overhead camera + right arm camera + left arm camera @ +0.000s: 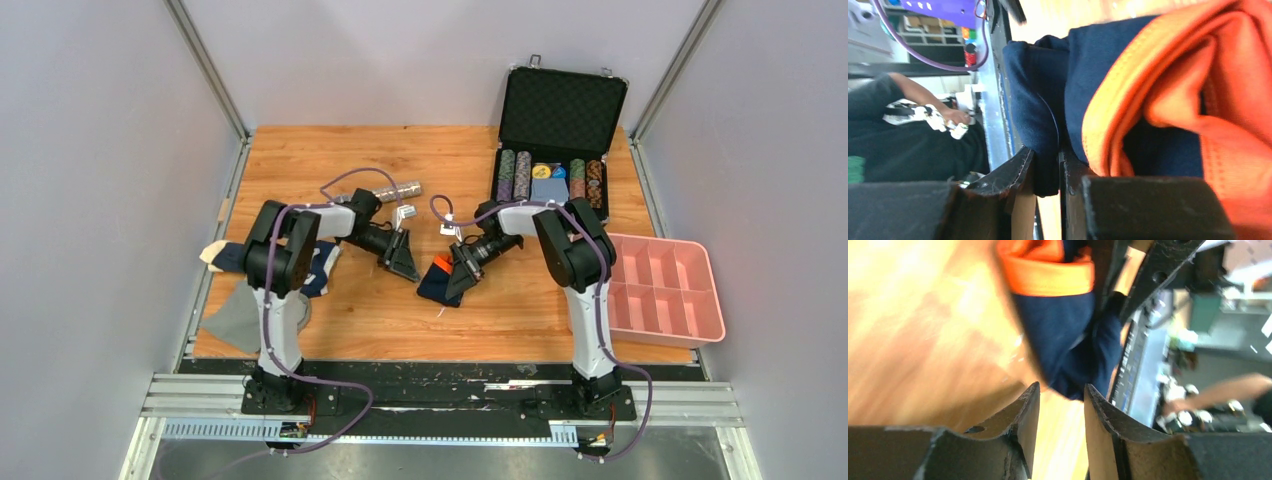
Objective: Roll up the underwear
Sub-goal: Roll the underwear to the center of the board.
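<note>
My right pincer (1047, 157) pinches the navy orange-patched cloth briefs (1093, 60), my left pincer (1061, 390) gapes empty, so the folds may spring loose.

No legible text, labels, brands or numbers in any view. Markings on the poker chips (515, 176) in the black case (563, 105) are too small to read. The orange band of the navy underwear (1038, 100) shows no readable print. Background clutter in the wrist views is too blurred.
</note>
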{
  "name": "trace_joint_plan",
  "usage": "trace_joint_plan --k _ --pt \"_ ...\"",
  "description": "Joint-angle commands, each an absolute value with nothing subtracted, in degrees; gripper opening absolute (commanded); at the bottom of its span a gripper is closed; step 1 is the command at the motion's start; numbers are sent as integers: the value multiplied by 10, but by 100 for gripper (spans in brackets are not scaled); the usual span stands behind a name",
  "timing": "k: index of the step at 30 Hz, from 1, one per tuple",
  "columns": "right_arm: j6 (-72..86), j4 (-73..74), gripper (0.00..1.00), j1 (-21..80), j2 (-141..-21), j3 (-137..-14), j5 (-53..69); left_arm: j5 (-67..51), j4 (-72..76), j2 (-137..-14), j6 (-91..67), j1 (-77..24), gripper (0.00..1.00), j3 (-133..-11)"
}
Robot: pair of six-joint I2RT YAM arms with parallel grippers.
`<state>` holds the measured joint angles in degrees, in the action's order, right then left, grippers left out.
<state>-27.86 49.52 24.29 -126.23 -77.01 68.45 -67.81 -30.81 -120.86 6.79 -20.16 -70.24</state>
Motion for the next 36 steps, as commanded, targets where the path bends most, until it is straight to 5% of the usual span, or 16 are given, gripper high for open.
trace_joint_plan --k 1,5,17,36 --pt "-231 522 2 223 -1316 -773 605 -511 -89 -1078 -90 -170 46 -633" --pt "-187 527 2 205 -1353 -784 611 -408 -14 -965 38 -197 48 -573" --pt "-139 534 2 159 -1405 -803 644 -405 34 -812 654 -397 56 -386" --pt "-136 541 3 157 -1417 -806 648 -290 208 -906 801 -445 59 -333"
